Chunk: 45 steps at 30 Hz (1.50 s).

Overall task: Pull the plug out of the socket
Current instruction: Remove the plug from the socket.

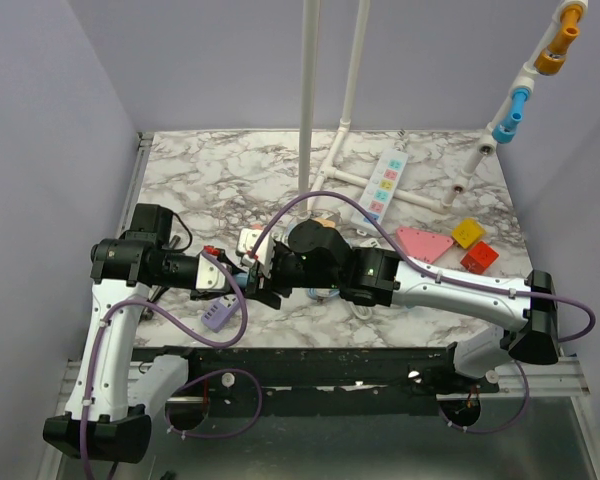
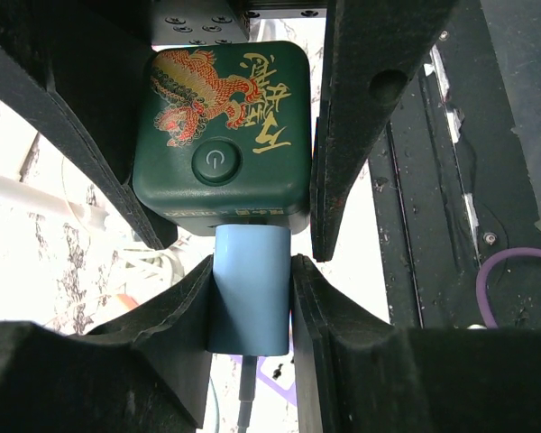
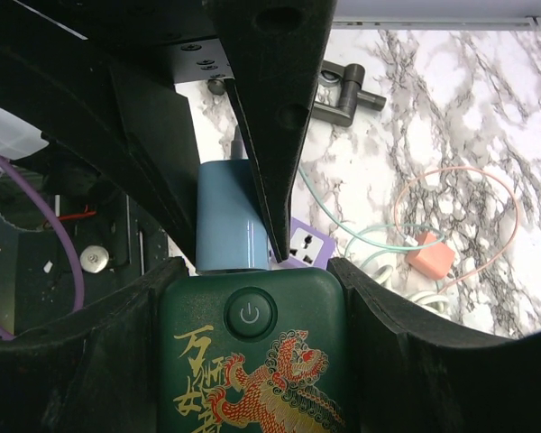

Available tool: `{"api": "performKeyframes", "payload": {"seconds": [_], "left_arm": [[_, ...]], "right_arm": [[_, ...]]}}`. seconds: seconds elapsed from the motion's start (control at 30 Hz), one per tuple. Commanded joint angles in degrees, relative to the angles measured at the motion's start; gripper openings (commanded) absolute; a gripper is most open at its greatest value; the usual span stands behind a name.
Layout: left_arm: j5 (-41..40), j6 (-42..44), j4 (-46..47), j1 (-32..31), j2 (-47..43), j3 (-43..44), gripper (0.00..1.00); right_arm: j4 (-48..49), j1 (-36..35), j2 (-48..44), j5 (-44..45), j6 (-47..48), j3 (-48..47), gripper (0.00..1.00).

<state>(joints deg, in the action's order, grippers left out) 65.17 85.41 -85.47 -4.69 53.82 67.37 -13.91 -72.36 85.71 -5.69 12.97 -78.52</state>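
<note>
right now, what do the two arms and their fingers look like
Both the left arm and the right arm have white links with black joints and black bases. A purple cable runs along each. The left fingers and right fingers are matte black, thick and tapered, with small round holes.

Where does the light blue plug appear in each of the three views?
Top external: the light blue plug is a small blue bit just left of centre, mostly hidden.
Left wrist: the plug is at lower centre, directly below the green socket cube.
Right wrist: the plug is left of centre, directly above the cube.
Shared landmark: the cube's dragon print, clear in both wrist views.
</note>
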Motion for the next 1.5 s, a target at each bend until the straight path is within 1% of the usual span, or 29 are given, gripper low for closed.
{"api": "performKeyframes", "payload": {"seconds": [0.0, 0.13, 0.17, 0.2, 0.23, 0.3, 0.37, 0.47, 0.53, 0.63, 0.77, 0.9, 1.23, 1.47], "left_arm": [[0.7, 2.8, 4.8, -0.3, -0.5, 0.8, 0.0], [1.5, 3.0, 4.7, -0.3, -0.6, 1.7, 0.0], [1.7, 3.2, 4.7, -0.3, -0.6, 1.8, 0.0], [2.0, 3.0, 4.8, -0.3, -0.5, 2.0, 0.0], [2.3, 2.5, 5.3, -0.3, -0.5, 2.3, 0.0], [2.7, 0.3, 6.4, -0.3, -0.4, 2.6, 0.0], [2.9, 0.0, 6.5, -0.3, -0.5, 2.6, 0.0], [2.7, -1.0, 7.7, -0.3, -1.1, 2.3, 0.0], [2.7, -2.5, 9.4, -0.3, -1.6, 1.9, 0.0], [2.5, -3.7, 10.9, -0.3, -2.2, 1.2, 0.0], [2.5, -3.9, 10.9, -0.3, -2.1, 1.3, 0.0], [2.7, -4.2, 10.9, -0.3, -2.1, 1.4, 0.0], [2.0, -4.8, 10.7, -0.3, -3.1, 1.2, 0.0], [2.1, -5.0, 10.7, -0.3, -3.1, 1.4, 0.0]], "right_arm": [[0.3, -1.4, -1.1, -6.7, -3.0, -0.4, 0.11], [2.0, -1.3, -1.7, -6.4, -3.9, 0.6, 0.2], [2.1, -1.4, -1.6, -6.4, -4.2, 0.6, 0.24], [2.2, -1.4, -1.6, -6.3, -4.5, 0.6, 0.29], [2.2, -1.4, -1.7, -6.1, -4.8, 0.6, 0.37], [2.1, -1.4, -2.1, -5.1, -5.0, 0.7, 0.5], [2.1, -1.3, -2.7, -3.7, -4.7, 0.8, 0.58], [2.4, -1.3, -4.1, -1.9, -4.0, 1.6, 0.78], [2.4, -1.4, -4.9, -0.7, -3.7, 1.9, 0.87], [1.5, -1.3, -5.4, 0.5, -3.3, 1.6, 0.95], [0.9, -1.4, -6.4, 1.7, -3.0, 1.6, 1.0], [0.8, -1.4, -7.9, 1.5, -3.0, 2.0, 1.0], [-4.8, -1.3, -11.1, 0.1, -2.5, 2.1, 1.0], [-7.4, -1.4, -9.8, -3.0, -1.2, 1.2, 1.0]]}}
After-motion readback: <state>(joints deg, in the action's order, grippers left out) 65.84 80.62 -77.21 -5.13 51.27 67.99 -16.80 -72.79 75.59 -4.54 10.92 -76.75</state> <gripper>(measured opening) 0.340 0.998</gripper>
